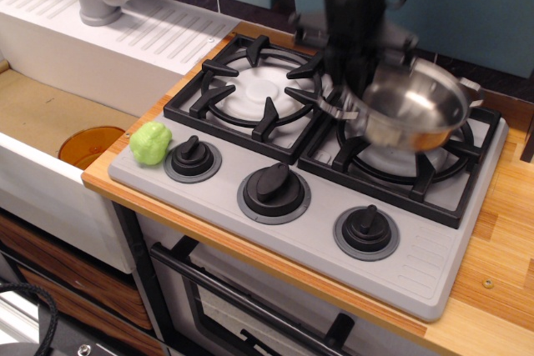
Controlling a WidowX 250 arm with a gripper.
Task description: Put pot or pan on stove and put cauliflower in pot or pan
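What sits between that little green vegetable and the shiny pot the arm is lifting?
In this one view, the left burner grate and the leftmost knob lie between the cauliflower and the raised pot.

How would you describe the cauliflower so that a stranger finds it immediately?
Look at the grey stove and go to its front left corner. There, just left of the leftmost black knob, sits the cauliflower. It is the only light-green, lumpy thing; the orange disc lies lower, in the sink.

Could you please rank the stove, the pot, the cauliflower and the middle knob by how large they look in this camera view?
1. The stove, by far the largest.
2. The pot, motion-blurred, about one burner grate wide.
3. The middle knob with its grey ring.
4. The cauliflower, somewhat smaller than that knob.
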